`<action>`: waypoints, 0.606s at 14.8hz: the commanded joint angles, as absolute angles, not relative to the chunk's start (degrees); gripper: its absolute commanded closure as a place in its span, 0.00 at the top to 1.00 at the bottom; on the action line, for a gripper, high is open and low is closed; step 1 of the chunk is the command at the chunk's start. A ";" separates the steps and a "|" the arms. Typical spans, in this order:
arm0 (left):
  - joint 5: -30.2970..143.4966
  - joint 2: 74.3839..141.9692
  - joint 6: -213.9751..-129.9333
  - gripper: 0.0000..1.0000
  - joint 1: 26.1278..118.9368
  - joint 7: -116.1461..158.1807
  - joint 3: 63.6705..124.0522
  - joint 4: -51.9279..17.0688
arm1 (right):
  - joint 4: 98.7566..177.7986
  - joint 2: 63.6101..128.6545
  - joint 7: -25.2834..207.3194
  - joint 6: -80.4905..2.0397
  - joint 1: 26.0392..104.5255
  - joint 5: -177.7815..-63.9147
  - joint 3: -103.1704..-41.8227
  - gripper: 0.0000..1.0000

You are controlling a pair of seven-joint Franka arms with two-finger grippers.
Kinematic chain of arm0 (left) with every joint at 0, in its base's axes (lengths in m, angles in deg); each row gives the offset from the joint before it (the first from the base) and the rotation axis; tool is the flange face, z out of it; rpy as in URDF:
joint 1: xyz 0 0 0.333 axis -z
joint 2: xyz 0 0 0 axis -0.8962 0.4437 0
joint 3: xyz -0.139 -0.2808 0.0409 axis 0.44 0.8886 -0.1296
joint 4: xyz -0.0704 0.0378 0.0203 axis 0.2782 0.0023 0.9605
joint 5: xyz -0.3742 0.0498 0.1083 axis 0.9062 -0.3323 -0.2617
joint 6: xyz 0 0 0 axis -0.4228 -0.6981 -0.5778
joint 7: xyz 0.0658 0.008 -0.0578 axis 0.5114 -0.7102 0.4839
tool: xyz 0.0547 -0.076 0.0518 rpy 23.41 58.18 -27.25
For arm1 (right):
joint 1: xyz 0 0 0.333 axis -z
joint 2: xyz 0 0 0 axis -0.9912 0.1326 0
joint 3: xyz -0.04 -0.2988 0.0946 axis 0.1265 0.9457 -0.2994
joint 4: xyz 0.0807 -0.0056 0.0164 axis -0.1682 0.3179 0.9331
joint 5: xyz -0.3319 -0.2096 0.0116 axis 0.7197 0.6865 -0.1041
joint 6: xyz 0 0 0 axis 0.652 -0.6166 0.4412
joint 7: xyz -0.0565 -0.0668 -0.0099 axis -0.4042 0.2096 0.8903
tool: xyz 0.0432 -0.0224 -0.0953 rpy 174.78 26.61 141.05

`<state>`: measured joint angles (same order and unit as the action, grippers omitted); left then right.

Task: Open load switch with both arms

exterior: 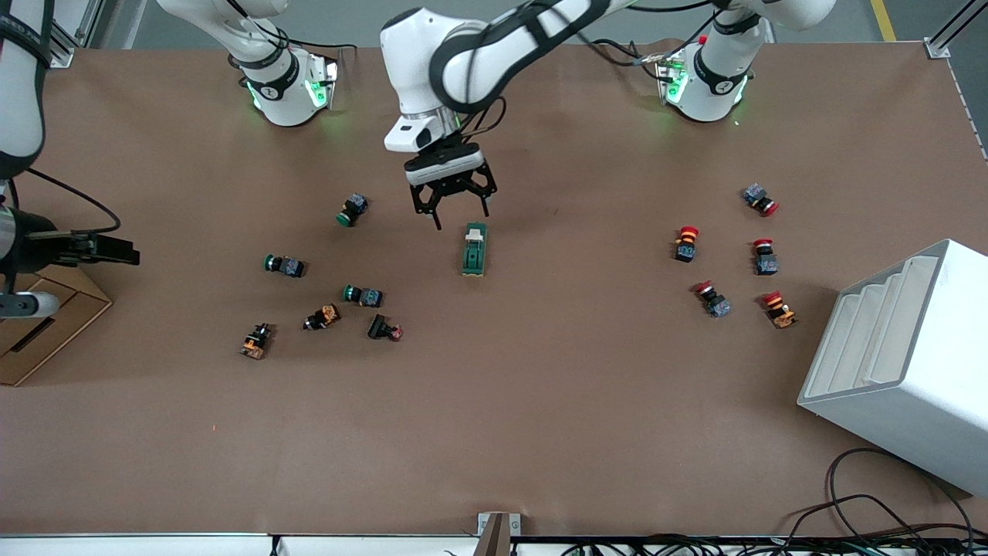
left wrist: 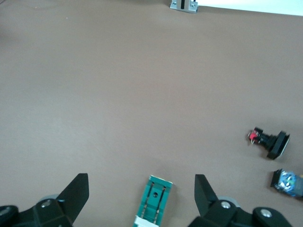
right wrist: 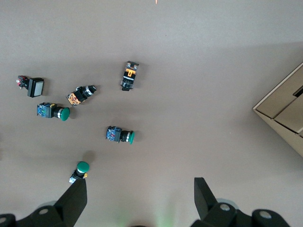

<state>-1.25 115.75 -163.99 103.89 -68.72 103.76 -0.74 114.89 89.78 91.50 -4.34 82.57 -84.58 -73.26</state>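
Observation:
The load switch [exterior: 474, 249], a dark-green block, lies flat mid-table with its white toggle end toward the robots' bases. My left gripper [exterior: 461, 216] is moving, open, high above the table near that white end, not touching it. In the left wrist view the load switch [left wrist: 154, 201] lies between the spread fingers of the left gripper [left wrist: 141, 178]. My right gripper [exterior: 123, 252] waits high up at the right arm's end of the table. The right wrist view shows this right gripper [right wrist: 139, 182] open and empty, well above the table.
Green-capped and dark push buttons [exterior: 284, 266] lie scattered toward the right arm's end, red-capped push buttons [exterior: 686, 243] toward the left arm's end. A white slotted rack [exterior: 903, 363] stands near the red ones. A cardboard box [exterior: 38, 324] sits under the right gripper.

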 commanded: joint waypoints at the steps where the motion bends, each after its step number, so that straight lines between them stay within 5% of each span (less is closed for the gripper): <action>1: 9.77 108.68 -163.86 0.99 98.66 -57.83 103.66 -0.43 | 113.26 89.89 91.88 -3.06 83.26 -83.30 -73.81 1.00; 9: 30.90 95.75 -152.29 1.00 80.91 -30.76 103.84 0.54 | 113.52 86.13 91.52 1.61 81.68 -84.35 -74.43 1.00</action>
